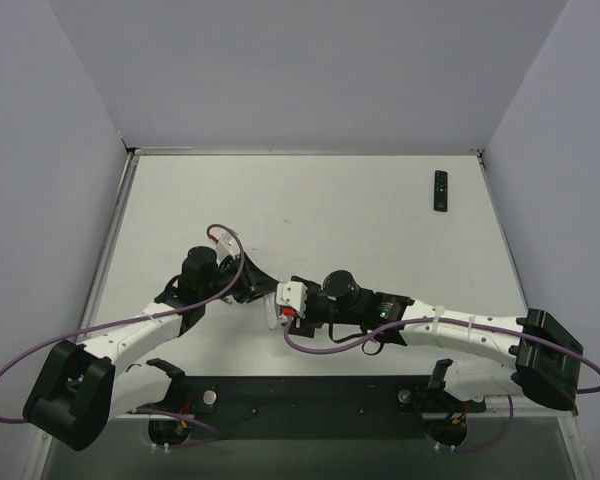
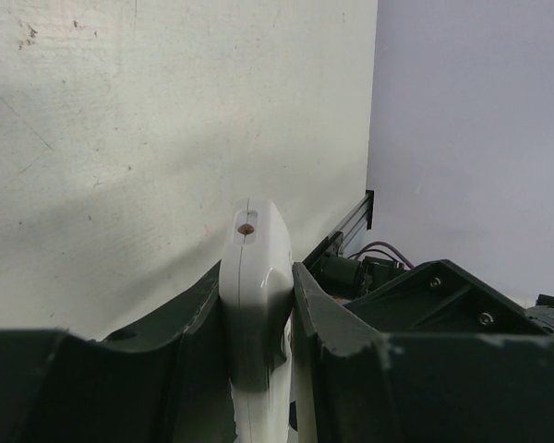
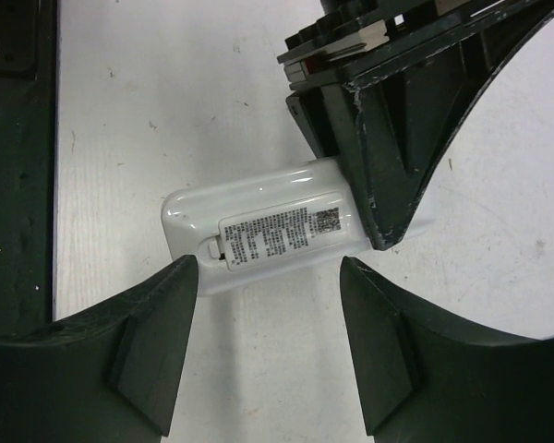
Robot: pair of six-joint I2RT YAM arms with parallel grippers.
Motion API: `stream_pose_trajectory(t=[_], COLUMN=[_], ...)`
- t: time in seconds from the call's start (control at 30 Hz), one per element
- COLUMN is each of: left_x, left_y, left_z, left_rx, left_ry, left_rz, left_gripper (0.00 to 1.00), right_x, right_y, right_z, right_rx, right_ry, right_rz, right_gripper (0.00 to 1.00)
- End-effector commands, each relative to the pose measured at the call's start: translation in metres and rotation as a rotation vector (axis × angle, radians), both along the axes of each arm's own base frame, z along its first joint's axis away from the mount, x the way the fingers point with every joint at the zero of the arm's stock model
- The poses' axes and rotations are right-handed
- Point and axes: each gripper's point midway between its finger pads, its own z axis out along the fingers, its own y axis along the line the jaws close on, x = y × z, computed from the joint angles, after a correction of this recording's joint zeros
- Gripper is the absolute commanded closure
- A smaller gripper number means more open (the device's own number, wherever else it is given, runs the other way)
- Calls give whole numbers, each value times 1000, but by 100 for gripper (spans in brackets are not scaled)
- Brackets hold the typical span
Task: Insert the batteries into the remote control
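**White remote clamped in the left arm**

The left gripper [image 2: 258,277] is clenched on the white remote [image 3: 258,221], pinching its two sides, over the front middle of the table [image 1: 330,210]. The right gripper [image 3: 266,272] hangs released just beside it, fingers spread wide before the remote's labelled face. A black remote [image 1: 441,190] lies well apart, back right.

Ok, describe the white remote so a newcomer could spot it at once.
On the table, look at the near middle. There the left hand clamps the white remote, and the open right hand faces its labelled side. The black remote, the only other one, lies alone at the far right.
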Motion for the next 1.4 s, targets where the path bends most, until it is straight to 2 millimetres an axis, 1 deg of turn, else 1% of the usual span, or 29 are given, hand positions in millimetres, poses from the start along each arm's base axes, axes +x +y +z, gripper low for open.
stream_pose_trajectory(t=[0.0,0.23,0.33,0.47,0.77,1.07,1.27,1.37], left_x=[7,6,6,5,6,6,6,5], left_y=[-2,-1,-2,-1,2,2,3,3], left_z=[22,24,24,24,26,26,25,25], left_rx=[-54,-61,-58,-41,-12,-3,-2,-3], left_ry=[-63,-67,-73,-92,-114,-122,-119,-114], left_rz=[20,18,14,2,5,0,3,5], left_gripper=[100,100,100,100,100,100,100,100], right_x=[-6,-3,-2,0,-1,-1,0,-1], right_y=[7,10,12,13,16,20,23,24], right_z=[3,6,7,9,19,28,34,32], right_rx=[31,44,45,54,82,108,127,121], right_ry=[31,26,28,31,45,47,42,48], right_rz=[32,25,20,11,14,16,18,22], right_gripper=[42,44,46,54,61,60,57,55])
